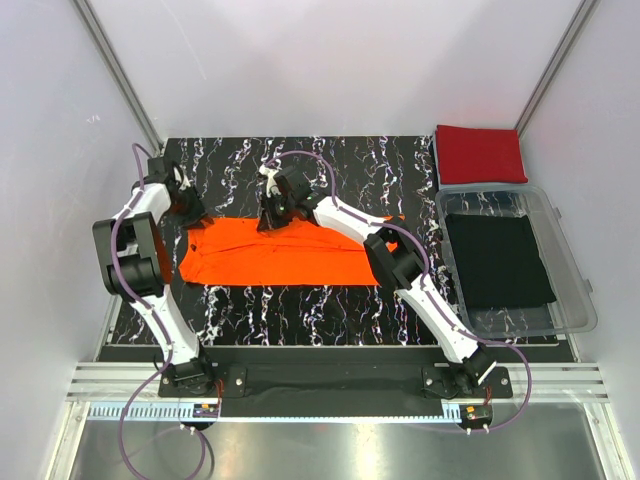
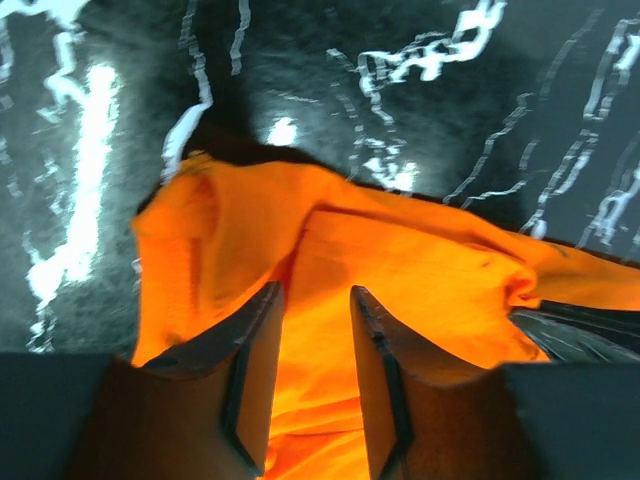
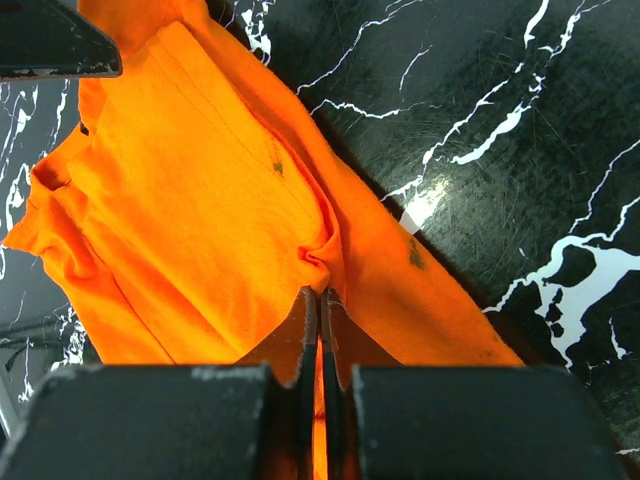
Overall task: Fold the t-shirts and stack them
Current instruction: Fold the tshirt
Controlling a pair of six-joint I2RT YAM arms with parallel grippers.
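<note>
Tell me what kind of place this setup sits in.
Probably a lab test cell, not a home: plain white walls framed by aluminium rails, two robot arms bolted at a marble-patterned table, clear plastic bin.

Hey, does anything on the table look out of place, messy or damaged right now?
Two small dark spots mark the orange tee, near where the right gripper pinches it; stains or tiny holes, I cannot tell. Otherwise nothing stands out: the red tee lies neatly folded at the back right.

The marbled table bears an orange t-shirt, a red t-shirt and a clear bin.
</note>
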